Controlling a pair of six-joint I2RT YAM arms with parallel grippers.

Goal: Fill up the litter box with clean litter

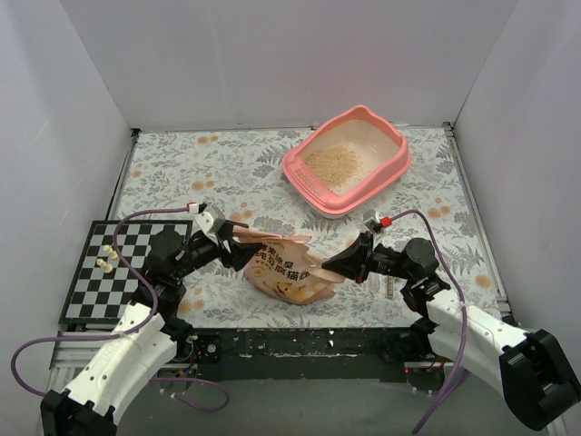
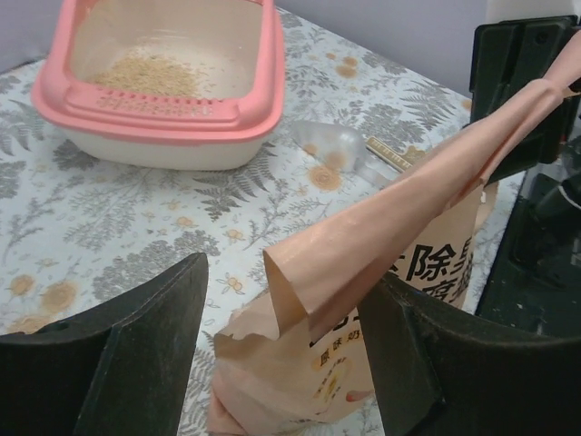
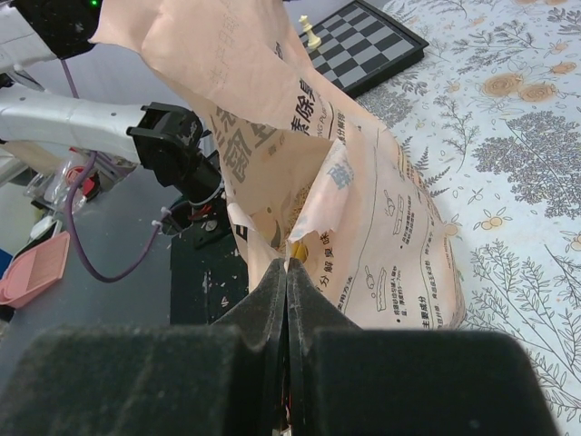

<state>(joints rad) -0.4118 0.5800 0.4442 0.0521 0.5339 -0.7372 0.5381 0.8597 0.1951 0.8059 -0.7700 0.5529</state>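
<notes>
A lab robot cell: plain white panels [image 1: 272, 54] box in a floral-covered table [image 1: 209, 168] with two cabled arms [image 1: 127, 359].

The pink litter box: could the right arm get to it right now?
Probably yes, but not empty-handed. Nothing seems to stand between the right gripper and the litter box; however, the gripper is shut on the orange bag, so the bag would come along.

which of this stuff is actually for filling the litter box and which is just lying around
For the job:
litter box
clean litter, a little already inside the box
printed bag, pinched by the right gripper

Lying about:
checkerboard
chess pieces standing on it
clear scoop, untouched for now
</notes>
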